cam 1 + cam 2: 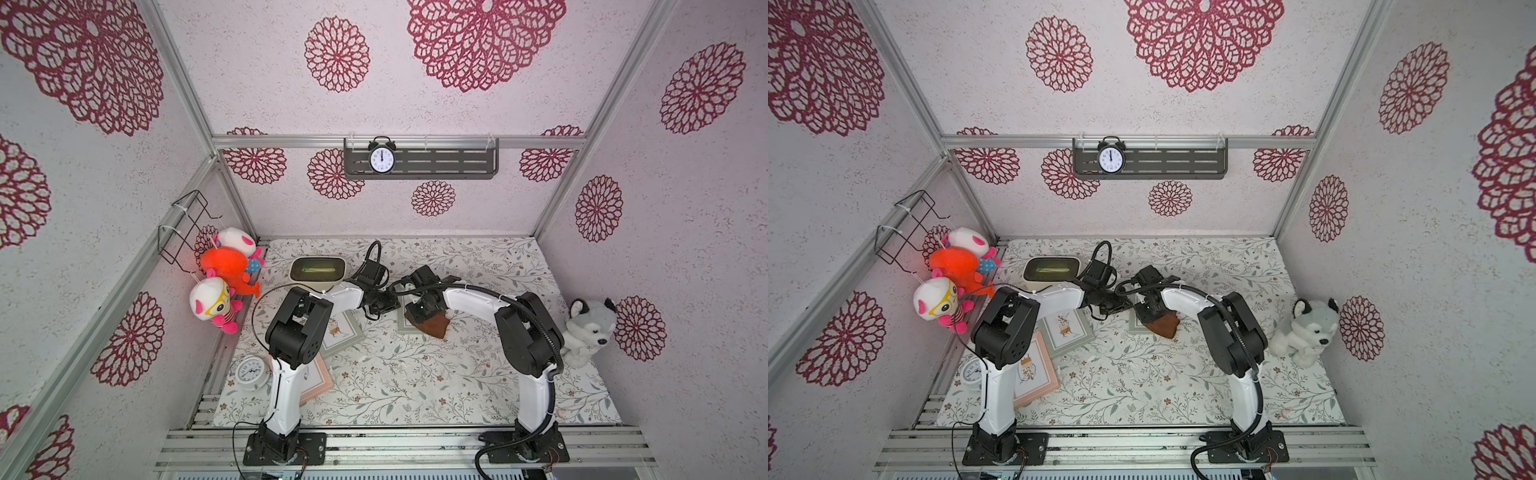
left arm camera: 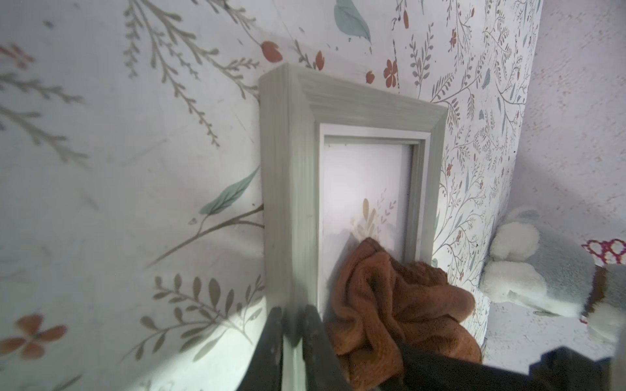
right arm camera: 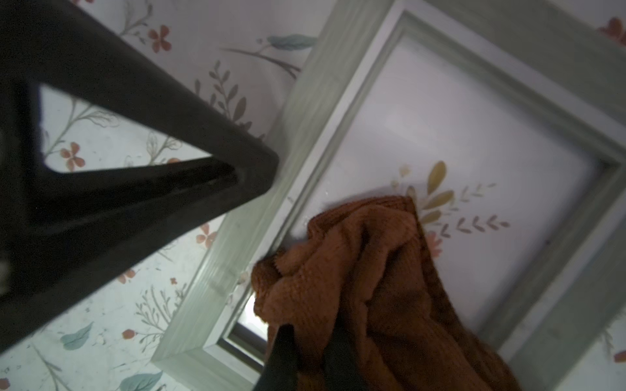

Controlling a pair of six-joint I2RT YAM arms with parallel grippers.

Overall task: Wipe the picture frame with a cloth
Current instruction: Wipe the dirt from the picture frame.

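Right gripper point(image 3: 308, 338): holds soft brown cloth point(image 3: 355, 287), lying on grey-green picture frame point(image 3: 233, 243) glass ahead.
Left gripper point(image 2: 292, 315): pinches the frame's side rail.

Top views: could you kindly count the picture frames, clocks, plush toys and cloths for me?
Wooden picture frames, two grey-green, one pink: 3
Round clocks, one black, one white: 2
Plush toys: 4
Brown fabric cloth: 1
Total: 10

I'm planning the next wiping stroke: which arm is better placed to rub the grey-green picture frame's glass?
Right. The right hand pinches the brown fabric cloth, bunched on the glass of the grey-green rectangular picture frame. The left hand is shut on that frame's border, probably steadying it.
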